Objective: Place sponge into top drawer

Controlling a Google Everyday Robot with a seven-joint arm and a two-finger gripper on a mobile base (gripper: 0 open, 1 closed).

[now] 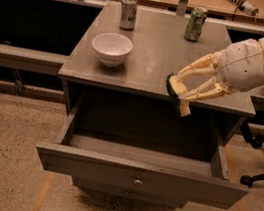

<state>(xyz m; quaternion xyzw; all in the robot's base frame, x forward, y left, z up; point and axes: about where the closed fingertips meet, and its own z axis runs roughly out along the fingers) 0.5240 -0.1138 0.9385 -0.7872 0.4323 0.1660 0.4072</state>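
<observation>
My gripper (178, 95) reaches in from the right and is shut on the sponge (174, 89), a pale yellow block with a dark green underside, held tilted. It hangs at the front edge of the cabinet top, right of centre, just above the back of the open drawer. The top drawer (140, 176) is pulled out wide, grey, with a small round knob (137, 182) at the middle of its front. Its inside is bare.
On the grey cabinet top (151, 55) stand a white bowl (111, 48) at the left, a silver can (128, 12) and a green can (195, 24) at the back. A lower front with its own knob (128, 193) sits under the drawer. A chair base (261, 176) is at the right.
</observation>
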